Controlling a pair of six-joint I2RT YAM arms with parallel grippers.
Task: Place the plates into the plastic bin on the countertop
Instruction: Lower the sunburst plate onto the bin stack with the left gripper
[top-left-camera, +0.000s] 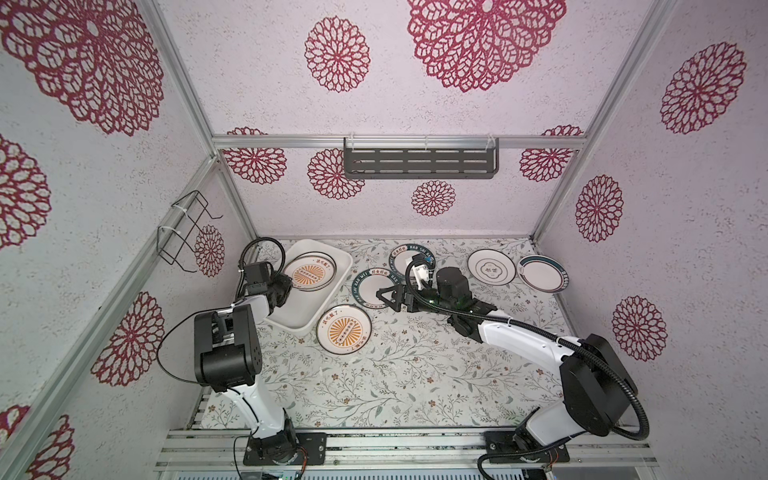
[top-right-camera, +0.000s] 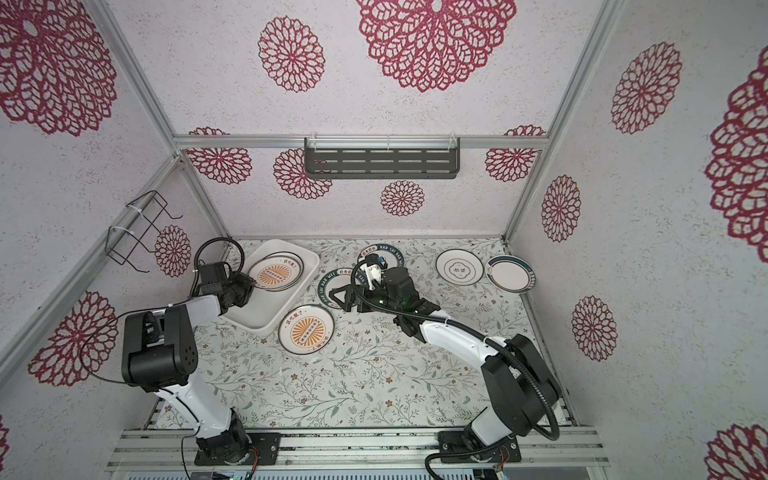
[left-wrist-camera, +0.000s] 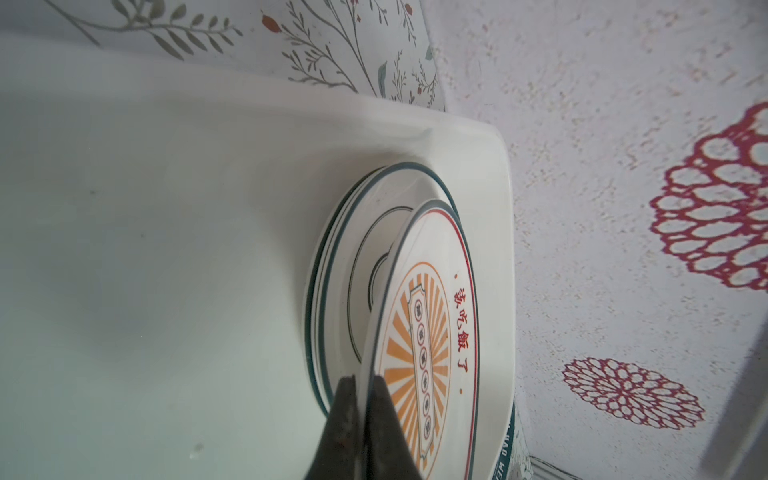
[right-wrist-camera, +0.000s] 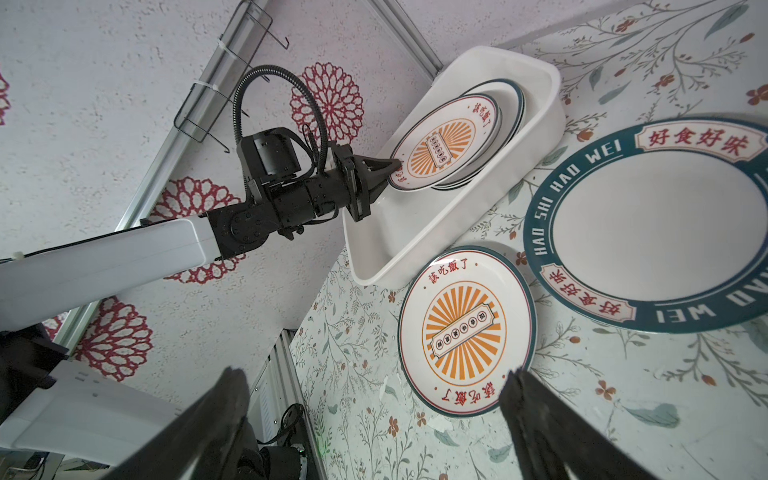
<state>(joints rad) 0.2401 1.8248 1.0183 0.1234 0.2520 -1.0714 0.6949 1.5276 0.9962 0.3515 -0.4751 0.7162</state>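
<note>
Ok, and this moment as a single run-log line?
left gripper: shut on sunburst plate rim | plate: tilted over stack in plastic bin | right gripper: open, empty | countertop: five plates

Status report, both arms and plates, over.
Left gripper shut on rim of orange-sunburst white plate, tilted inside white plastic bin. Right gripper open, empty. Five plates on leafy countertop. Nothing blocking.

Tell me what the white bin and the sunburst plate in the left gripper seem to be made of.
White bin: probably plastic, smooth, slightly matte; thin moulded wall, rounded corners, rolled rim. Sunburst plate in the left gripper: glazed ceramic or melamine, cannot tell which; glossy face, crisp printed pattern, thin rim.
</note>
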